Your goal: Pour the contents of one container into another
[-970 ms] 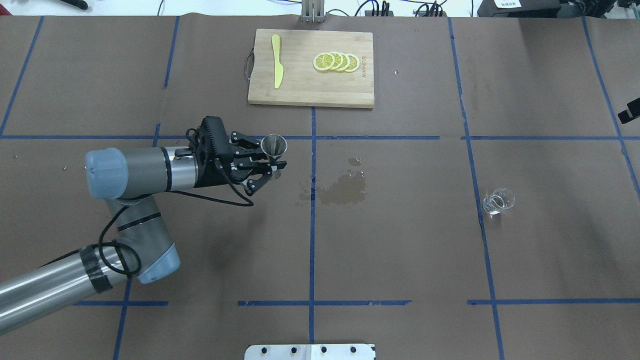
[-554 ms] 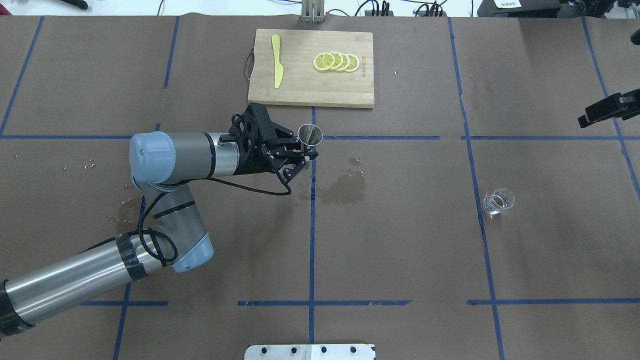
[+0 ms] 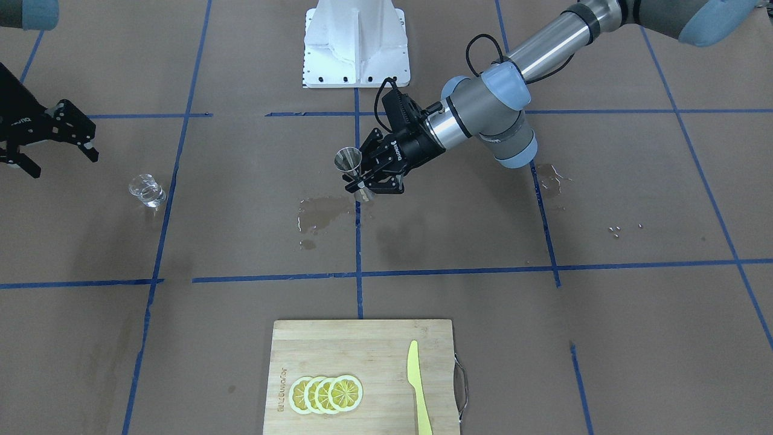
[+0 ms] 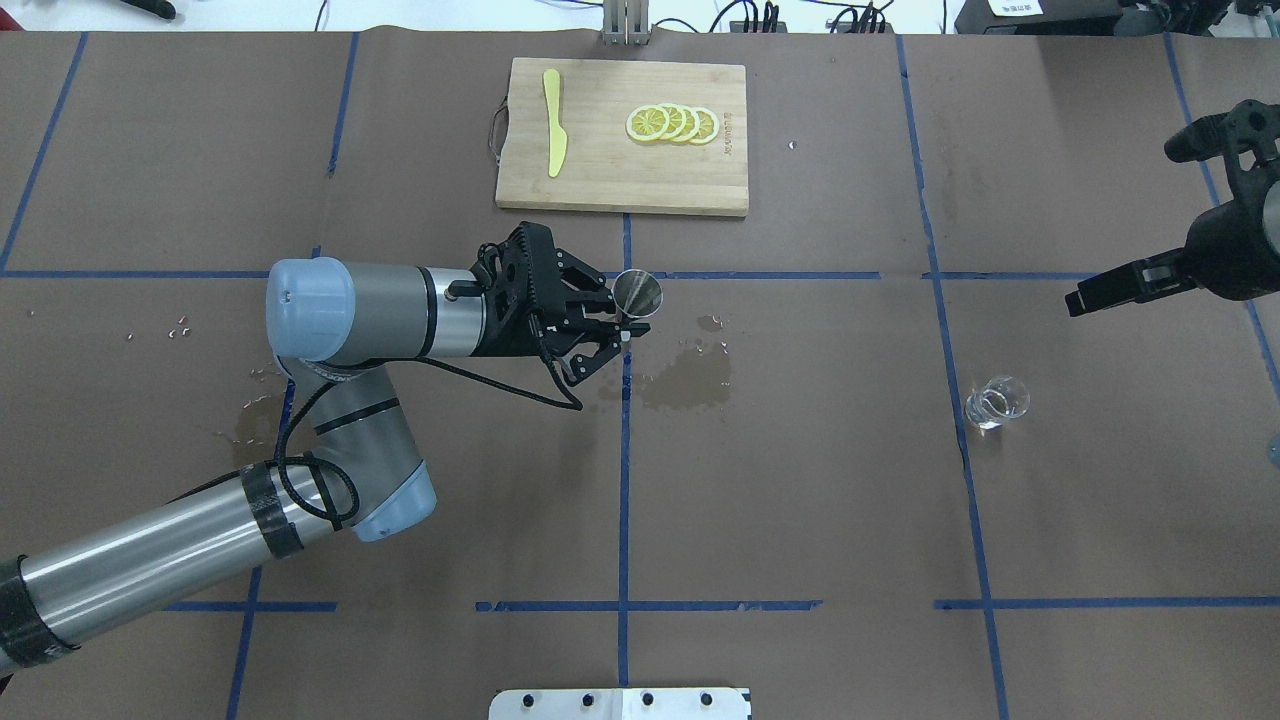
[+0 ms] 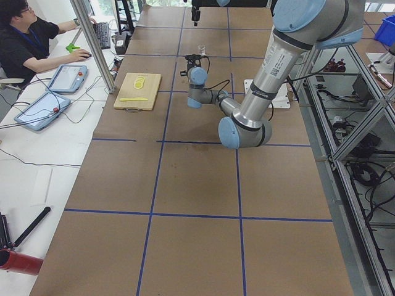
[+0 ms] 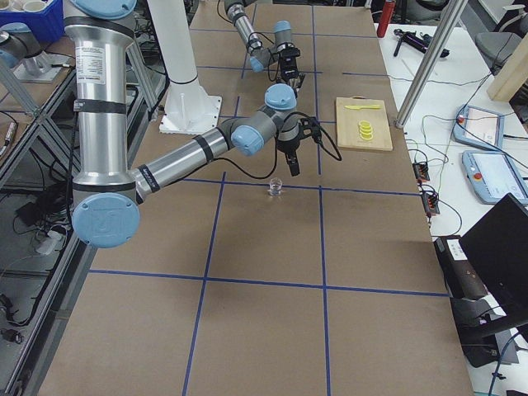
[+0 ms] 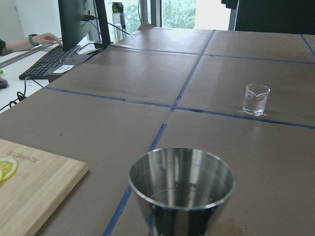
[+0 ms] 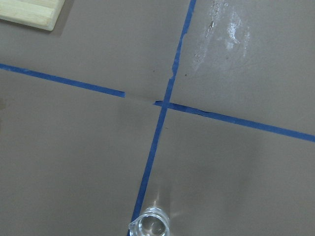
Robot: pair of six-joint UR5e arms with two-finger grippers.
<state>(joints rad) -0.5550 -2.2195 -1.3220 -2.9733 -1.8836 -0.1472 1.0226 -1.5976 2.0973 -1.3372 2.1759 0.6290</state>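
Observation:
The steel jigger (image 4: 637, 293) is held upright above the table near the centre line, and my left gripper (image 4: 622, 322) is shut on its narrow waist. Its empty upper cone (image 7: 182, 179) fills the bottom of the left wrist view. The clear glass cup (image 4: 996, 402) stands alone on the table to the right, holding some clear liquid. My right gripper (image 4: 1125, 225) hangs open above and beyond the cup, near the right edge, touching nothing. In the front view the jigger (image 3: 348, 160) is at centre, the cup (image 3: 146, 189) at left and the right gripper (image 3: 63, 164) beside it.
A wet patch (image 4: 690, 380) darkens the paper just right of the jigger. A wooden cutting board (image 4: 620, 185) at the far middle carries lemon slices (image 4: 672, 123) and a yellow knife (image 4: 553, 122). Small droplets (image 4: 250, 410) lie at left.
My left arm has carried the jigger rightward to the centre line. My right gripper has come in from the right edge toward the glass cup.

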